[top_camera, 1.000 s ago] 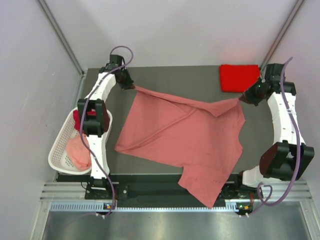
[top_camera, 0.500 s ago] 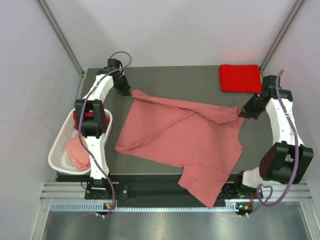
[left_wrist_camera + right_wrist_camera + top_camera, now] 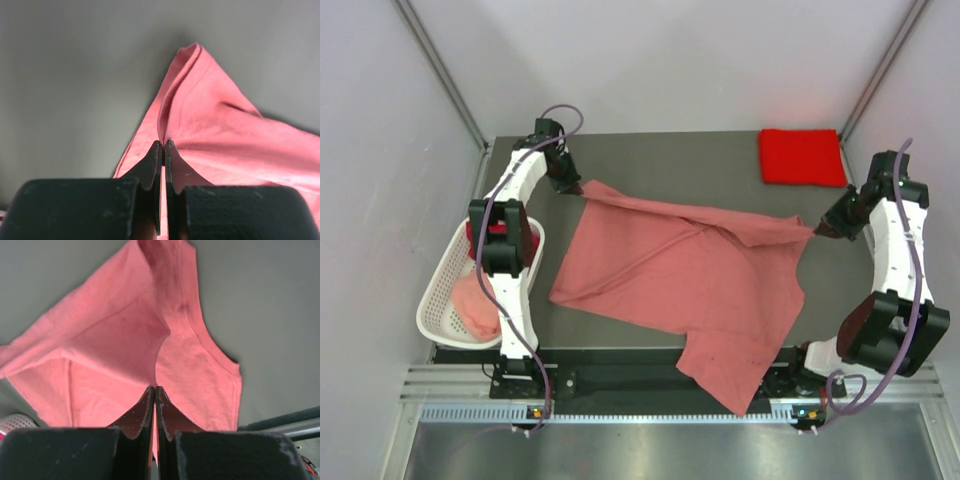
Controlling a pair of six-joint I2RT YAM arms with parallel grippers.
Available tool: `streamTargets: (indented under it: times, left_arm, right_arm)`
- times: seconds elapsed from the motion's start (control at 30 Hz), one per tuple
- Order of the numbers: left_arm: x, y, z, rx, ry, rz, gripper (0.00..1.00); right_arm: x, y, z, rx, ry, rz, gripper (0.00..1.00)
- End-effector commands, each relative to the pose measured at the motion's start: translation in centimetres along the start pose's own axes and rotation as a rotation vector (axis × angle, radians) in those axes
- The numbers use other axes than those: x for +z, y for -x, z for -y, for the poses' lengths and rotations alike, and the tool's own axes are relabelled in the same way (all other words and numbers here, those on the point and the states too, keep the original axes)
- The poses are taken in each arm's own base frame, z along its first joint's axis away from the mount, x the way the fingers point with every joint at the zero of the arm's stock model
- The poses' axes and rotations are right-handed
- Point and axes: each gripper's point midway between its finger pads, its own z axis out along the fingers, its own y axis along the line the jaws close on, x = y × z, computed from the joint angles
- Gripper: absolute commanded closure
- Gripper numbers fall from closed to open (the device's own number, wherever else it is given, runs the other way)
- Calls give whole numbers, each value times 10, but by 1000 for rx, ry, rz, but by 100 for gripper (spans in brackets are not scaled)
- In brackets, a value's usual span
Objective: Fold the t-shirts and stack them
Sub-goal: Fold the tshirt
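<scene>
Left gripper (image 3: 576, 186) was pinched shut on the salmon pink t-shirt (image 3: 690, 275), I could see that plainly; in the left wrist view its two fingers met on a hemmed fold of the cloth, nothing between them but the fabric itself; right gripper (image 3: 818, 231) was the same story, clamped tight on the opposite far corner, the pink cloth fanning away from its closed tips in the right wrist view; so I had the shirt by both far corners, one at the far left of the bench (image 3: 700, 160), the other out at the right edge; the far hem ran between the two grippers with a few creases and a small flap doubled over near the right end; the rest of the shirt lay spread across the middle of the bench, skewed, one corner pointing left toward the basket (image 3: 438, 300), and its near corner drooped over the bench's near edge; off in the far right corner sat the bright red t-shirt (image 3: 802, 157), folded into a neat rectangle, near the right gripper but apart from the salmon one; the white basket stood just beside the bench on the left and held the pale pink t-shirt (image 3: 475, 305) in a heap, with a scrap of dark crimson cloth (image 3: 471, 232) at its far end, mostly hidden behind the left arm (image 3: 505, 250).
</scene>
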Motion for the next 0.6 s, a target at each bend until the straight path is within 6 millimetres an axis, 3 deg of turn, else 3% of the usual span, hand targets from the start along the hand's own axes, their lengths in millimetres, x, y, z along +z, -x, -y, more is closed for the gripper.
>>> streamTargets:
  times: [0.0,0.1,0.23,0.33,0.57]
  left_arm:
    - [-12,-6,-5,12,17,-15,100]
    - [-12,-17,-12,2,49,-52,100]
    - [-9,-23,-23,-1,96,-54,100]
    - [-6,-30,-26,1,120,-65,100]
    - [1,-35,-21,9,124,-80,99]
  right_arm:
    - [-7,-27,8,-15,16,-47,100]
    - [14,-61,29,-13,-36,-129,100]
    - [26,-77,59,-40,-140,-143,100]
    - [37,-82,74,-46,-198,-146,100]
    - [58,-73,80,-50,-236,-151,100]
